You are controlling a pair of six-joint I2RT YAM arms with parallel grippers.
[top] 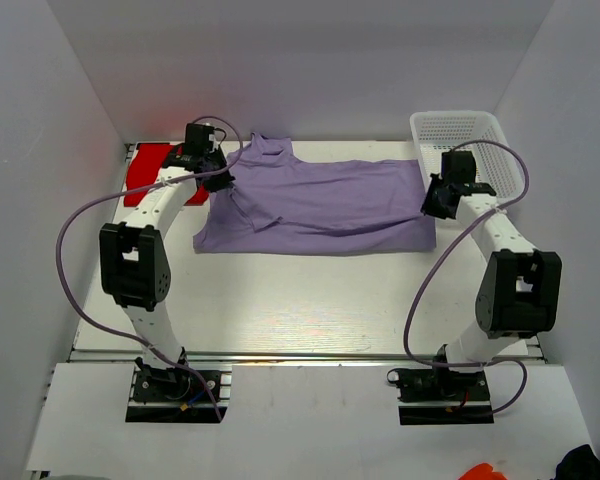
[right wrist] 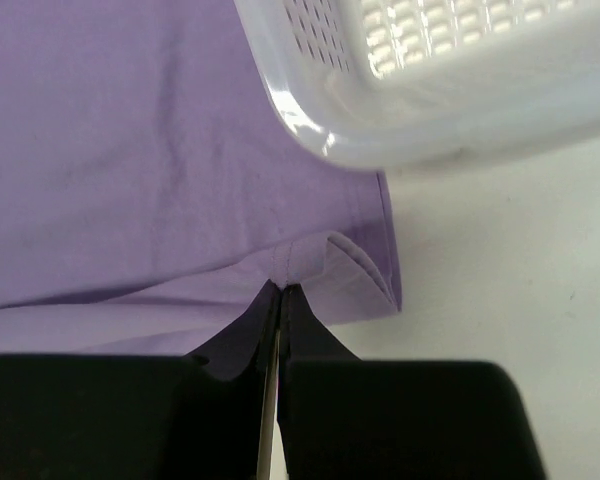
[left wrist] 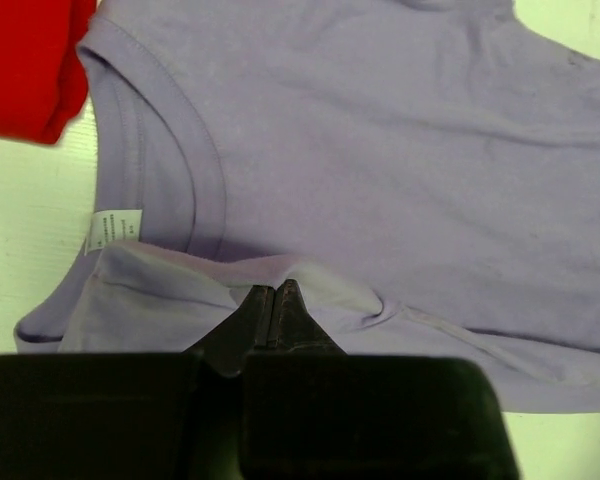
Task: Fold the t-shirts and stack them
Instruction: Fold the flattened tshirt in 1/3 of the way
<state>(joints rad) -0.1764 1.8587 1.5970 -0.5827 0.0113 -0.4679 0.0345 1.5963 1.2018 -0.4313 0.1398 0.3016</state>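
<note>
The lavender t-shirt [top: 320, 200] lies spread across the back of the table, collar to the left, with its near part folded over. My left gripper [top: 220, 182] is shut on a raised fold of it just below the collar [left wrist: 150, 150]; its tips [left wrist: 273, 290] are pressed together in the cloth. My right gripper [top: 435, 205] is shut on the shirt's hem at the right end, where the edge curls up at its tips [right wrist: 281, 287]. The red t-shirt [top: 150, 170] lies folded at the far left, its corner touching the lavender collar [left wrist: 25, 60].
A white mesh basket [top: 460, 130] stands at the back right; its rim [right wrist: 430, 110] overlaps the lavender shirt's far right corner, close to my right gripper. White walls enclose the table on the left, back and right.
</note>
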